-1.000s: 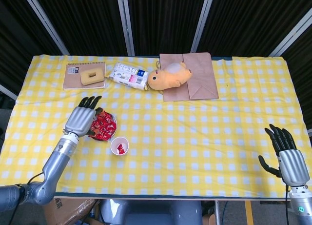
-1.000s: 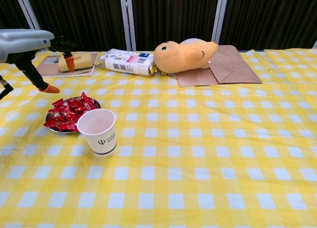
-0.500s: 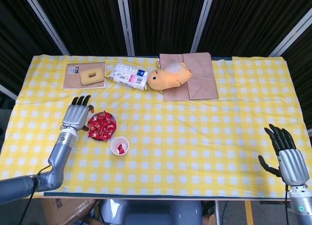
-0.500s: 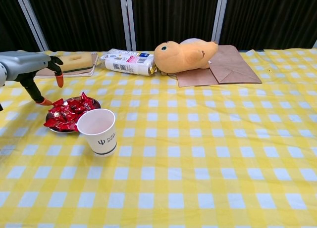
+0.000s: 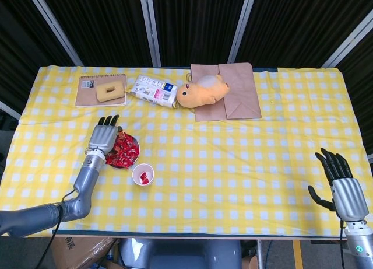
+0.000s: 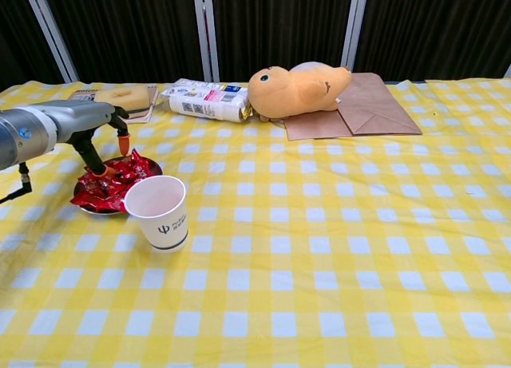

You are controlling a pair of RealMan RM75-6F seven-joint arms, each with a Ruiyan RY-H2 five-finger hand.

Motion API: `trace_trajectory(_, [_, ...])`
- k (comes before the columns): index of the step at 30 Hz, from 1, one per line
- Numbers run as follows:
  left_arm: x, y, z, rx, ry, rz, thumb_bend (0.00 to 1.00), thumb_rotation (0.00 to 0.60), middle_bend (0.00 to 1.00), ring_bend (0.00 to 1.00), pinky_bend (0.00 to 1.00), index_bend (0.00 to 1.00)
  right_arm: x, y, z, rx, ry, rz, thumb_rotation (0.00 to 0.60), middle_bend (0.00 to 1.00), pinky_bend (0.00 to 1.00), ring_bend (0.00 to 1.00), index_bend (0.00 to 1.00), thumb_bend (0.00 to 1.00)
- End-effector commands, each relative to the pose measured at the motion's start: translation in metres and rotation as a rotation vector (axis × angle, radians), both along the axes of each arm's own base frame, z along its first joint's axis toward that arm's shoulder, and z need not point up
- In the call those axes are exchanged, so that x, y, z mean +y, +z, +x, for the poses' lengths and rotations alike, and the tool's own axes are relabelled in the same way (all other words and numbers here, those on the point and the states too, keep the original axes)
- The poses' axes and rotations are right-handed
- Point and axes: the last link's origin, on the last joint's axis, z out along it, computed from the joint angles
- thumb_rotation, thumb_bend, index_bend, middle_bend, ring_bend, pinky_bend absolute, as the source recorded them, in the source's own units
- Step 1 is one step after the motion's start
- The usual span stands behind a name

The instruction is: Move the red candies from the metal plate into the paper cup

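1. Since half a second ago, when it hung off the left edge of the plate (image 5: 136, 142), the left robot hand (image 5: 104, 138) has shifted back in over the pile of red candies (image 5: 122, 150), and in the chest view one fingertip (image 6: 104, 171) now reaches down to the wrappers at the near left of the heap.
2. Its fingers are spread with nothing between them, so no candy has been picked up; I judge this to be the reach for the next piece rather than a carry.
3. The candies lie heaped on the metal plate at the left of the surface (image 5: 233, 158), and the paper cup (image 5: 143, 174) stands just beside the plate on its near right, upright, with at least one red candy already in it.
4. Most of the pile is still on the plate, so the task looks to be in its early part.
5. The right robot hand (image 5: 344, 184) is held still above the far right edge of the surface, fingers apart and holding nothing, well away from the work.
6. Further back lie a notebook (image 5: 100, 90) with a yellow sponge (image 5: 110, 91) on it, a white packet (image 5: 154, 90), an orange plush toy (image 5: 201, 91) and a brown paper bag (image 5: 233, 94); all are well apart from the plate.
7. Nothing stands between plate and cup, though the cup sits close enough that a careless sweep of the arm could tip it.
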Motion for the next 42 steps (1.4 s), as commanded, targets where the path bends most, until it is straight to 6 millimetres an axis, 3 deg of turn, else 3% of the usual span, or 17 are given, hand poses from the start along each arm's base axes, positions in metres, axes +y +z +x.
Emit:
trace_trajectory(1, [0.002, -0.004, 0.003, 0.005, -0.008, -0.002, 0.32, 0.600, 0.01, 0.00, 0.00, 0.41, 0.000, 0.001, 0.000, -0.003, -0.001, 0.000, 0.600, 0.00, 0.00, 0.00, 0.00, 0.42])
trace_trajectory(9, [0.003, -0.008, 0.002, 0.032, -0.003, -0.018, 0.32, 0.600, 0.00, 0.00, 0.00, 0.44, 0.000, 0.002, 0.000, -0.006, 0.000, -0.005, 0.600, 0.00, 0.00, 0.00, 0.00, 0.42])
trace_trajectory(27, [0.004, -0.008, -0.008, 0.036, 0.021, -0.015, 0.44, 0.600, 0.03, 0.00, 0.00, 0.57, 0.000, 0.001, 0.000, -0.005, 0.002, -0.011, 0.600, 0.00, 0.00, 0.00, 0.00, 0.42])
trace_trajectory(42, [0.005, 0.004, -0.002, -0.005, 0.014, 0.017, 0.48, 0.600, 0.04, 0.00, 0.00, 0.59, 0.000, 0.001, 0.000, -0.008, 0.007, -0.018, 0.600, 0.00, 0.00, 0.00, 0.00, 0.42])
